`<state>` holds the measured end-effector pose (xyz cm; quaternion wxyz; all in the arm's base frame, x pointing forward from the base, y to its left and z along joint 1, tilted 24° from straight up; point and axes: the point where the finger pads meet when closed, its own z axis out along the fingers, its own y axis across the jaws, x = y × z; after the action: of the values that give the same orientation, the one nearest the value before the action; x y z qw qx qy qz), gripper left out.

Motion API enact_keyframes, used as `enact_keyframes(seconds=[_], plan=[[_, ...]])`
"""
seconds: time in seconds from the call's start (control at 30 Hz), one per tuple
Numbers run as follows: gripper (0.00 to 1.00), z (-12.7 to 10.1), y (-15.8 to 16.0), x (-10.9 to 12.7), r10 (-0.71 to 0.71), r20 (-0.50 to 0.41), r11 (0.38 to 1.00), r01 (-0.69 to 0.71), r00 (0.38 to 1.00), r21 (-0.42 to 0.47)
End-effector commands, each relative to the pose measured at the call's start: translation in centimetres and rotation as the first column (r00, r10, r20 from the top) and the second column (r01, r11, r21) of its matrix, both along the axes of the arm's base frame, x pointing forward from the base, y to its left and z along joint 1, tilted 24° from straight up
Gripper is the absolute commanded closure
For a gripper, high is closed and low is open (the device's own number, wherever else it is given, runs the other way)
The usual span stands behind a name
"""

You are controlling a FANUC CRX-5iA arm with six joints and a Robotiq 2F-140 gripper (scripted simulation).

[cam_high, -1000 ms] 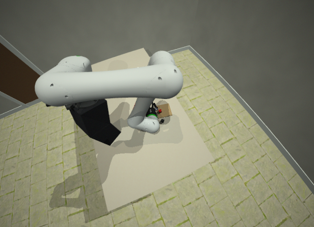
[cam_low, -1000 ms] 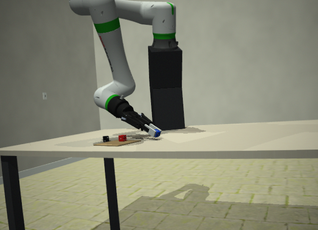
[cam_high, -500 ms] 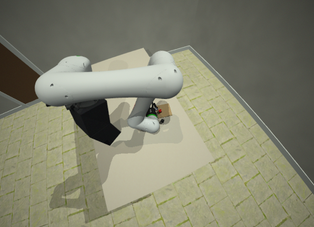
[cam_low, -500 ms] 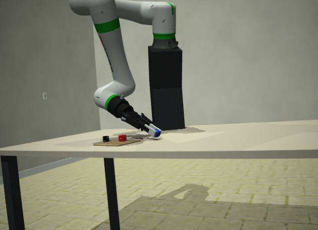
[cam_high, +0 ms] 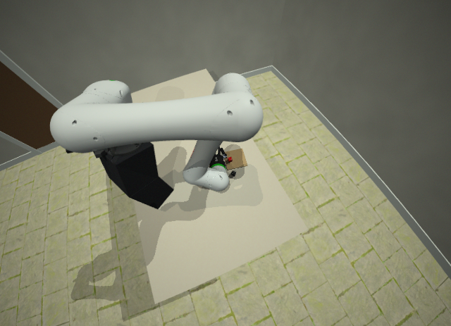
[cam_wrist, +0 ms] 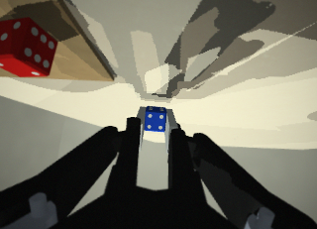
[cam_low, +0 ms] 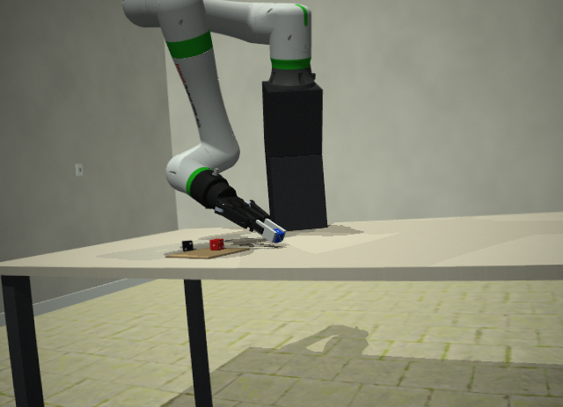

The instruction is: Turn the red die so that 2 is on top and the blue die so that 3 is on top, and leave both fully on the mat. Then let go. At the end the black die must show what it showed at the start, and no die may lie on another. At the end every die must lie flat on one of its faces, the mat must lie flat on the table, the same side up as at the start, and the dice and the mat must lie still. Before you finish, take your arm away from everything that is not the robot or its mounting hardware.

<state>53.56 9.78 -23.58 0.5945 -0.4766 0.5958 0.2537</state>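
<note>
My gripper [cam_low: 275, 234] [cam_wrist: 155, 118] is shut on the blue die [cam_low: 279, 236] [cam_wrist: 156, 119]. It holds the die low over the table, tilted down, just off the mat's edge on the side of the arm's base. In the wrist view the die's face toward the camera shows four pips. The red die [cam_high: 230, 158] [cam_low: 216, 244] [cam_wrist: 27, 47] lies flat on the brown mat [cam_high: 239, 160] [cam_low: 204, 253] [cam_wrist: 81, 65]. The black die [cam_high: 232, 174] [cam_low: 187, 245] lies on the table just off the mat. The arm hides the blue die in the top view.
The beige table [cam_high: 225, 235] [cam_low: 409, 252] carries the arm's black pedestal [cam_high: 134, 173] [cam_low: 293, 157], which stands behind the gripper. The arm's long links span above the mat area in the top view.
</note>
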Motion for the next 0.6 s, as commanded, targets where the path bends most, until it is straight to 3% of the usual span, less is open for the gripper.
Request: enact_keyframes(seconds=[0.0, 0.57], plan=[[0.87, 0.0, -0.01, 0.0, 0.0, 0.0, 1.0, 0.0, 1.0, 0.0], [0.87, -0.54, 0.09, 0.21, 0.0, 0.0, 1.0, 0.0, 1.0, 0.0]])
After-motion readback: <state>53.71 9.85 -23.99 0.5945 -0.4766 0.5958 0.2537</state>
